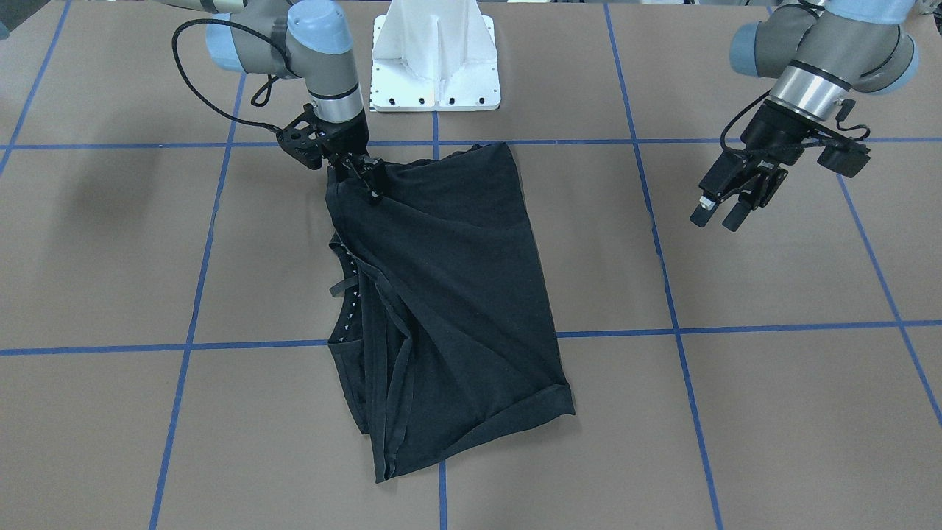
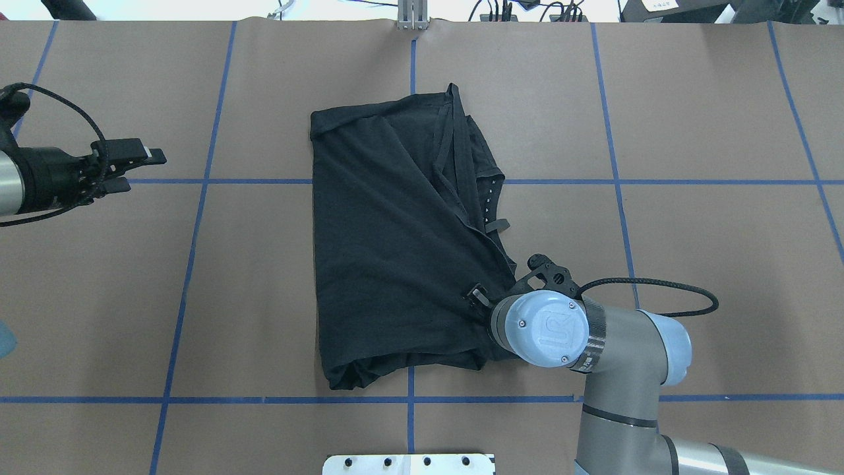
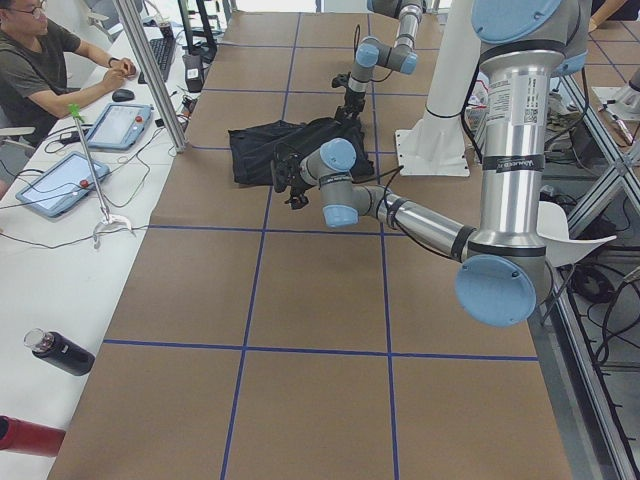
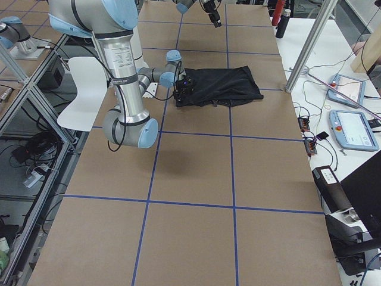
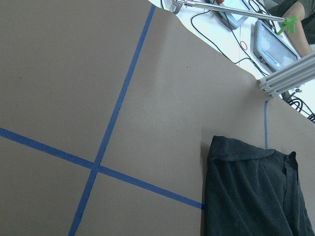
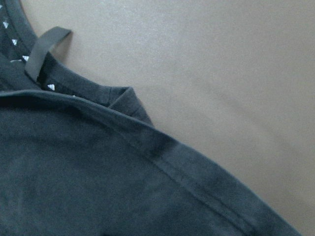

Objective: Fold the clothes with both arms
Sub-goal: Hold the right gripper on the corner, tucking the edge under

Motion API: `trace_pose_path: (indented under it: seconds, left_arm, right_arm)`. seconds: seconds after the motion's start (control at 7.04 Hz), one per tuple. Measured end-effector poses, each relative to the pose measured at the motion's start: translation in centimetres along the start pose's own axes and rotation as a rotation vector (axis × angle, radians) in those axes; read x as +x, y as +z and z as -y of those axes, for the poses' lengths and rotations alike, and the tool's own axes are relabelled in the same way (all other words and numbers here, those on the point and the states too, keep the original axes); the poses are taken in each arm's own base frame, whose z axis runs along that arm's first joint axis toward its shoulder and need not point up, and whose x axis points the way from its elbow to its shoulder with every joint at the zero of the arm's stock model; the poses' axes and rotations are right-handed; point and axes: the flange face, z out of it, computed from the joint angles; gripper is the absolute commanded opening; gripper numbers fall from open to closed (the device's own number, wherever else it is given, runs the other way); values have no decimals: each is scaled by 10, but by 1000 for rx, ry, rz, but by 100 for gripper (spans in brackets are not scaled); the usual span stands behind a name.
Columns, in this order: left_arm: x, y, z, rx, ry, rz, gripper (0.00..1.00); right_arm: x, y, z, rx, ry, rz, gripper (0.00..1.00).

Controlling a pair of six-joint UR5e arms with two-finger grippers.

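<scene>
The black T-shirt [image 1: 456, 280] lies folded lengthwise on the brown table, its print hidden. The collar with small white marks [image 1: 352, 283] shows along one edge, also in the overhead view [image 2: 488, 201] and the right wrist view [image 6: 15, 42]. My right gripper [image 1: 360, 177] is still open, low at the shirt's near corner, and starting to close on that corner; in the overhead view [image 2: 481, 297] the wrist partly covers it. My left gripper [image 1: 720, 216] is open and empty above bare table, well off the shirt's side [image 2: 135, 170]. The left wrist view shows the shirt's far end [image 5: 251, 196].
The white pedestal base [image 1: 434, 66] stands at the robot's edge, just behind the shirt. Blue tape lines [image 2: 198, 181] grid the table. An operator [image 3: 40, 60], tablets [image 3: 60, 180], an aluminium post [image 3: 150, 70] and a bottle [image 3: 60, 352] are along the far side.
</scene>
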Motion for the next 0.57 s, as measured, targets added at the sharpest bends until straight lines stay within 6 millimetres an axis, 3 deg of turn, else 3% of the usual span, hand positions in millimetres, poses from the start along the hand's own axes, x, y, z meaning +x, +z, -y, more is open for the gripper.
trace_pose_path:
  seconds: [0.14, 0.43, 0.57]
  left_arm:
    - [0, 0, 0, 0, 0, -1, 100]
    - [1, -1, 0, 0, 1, -3, 100]
    - [2, -1, 0, 0, 1, -5, 100]
  right_arm:
    - [-1, 2, -1, 1, 1, -2, 60]
    - [-3, 1, -1, 1, 3, -1, 0]
    - [-3, 1, -1, 1, 3, -1, 0]
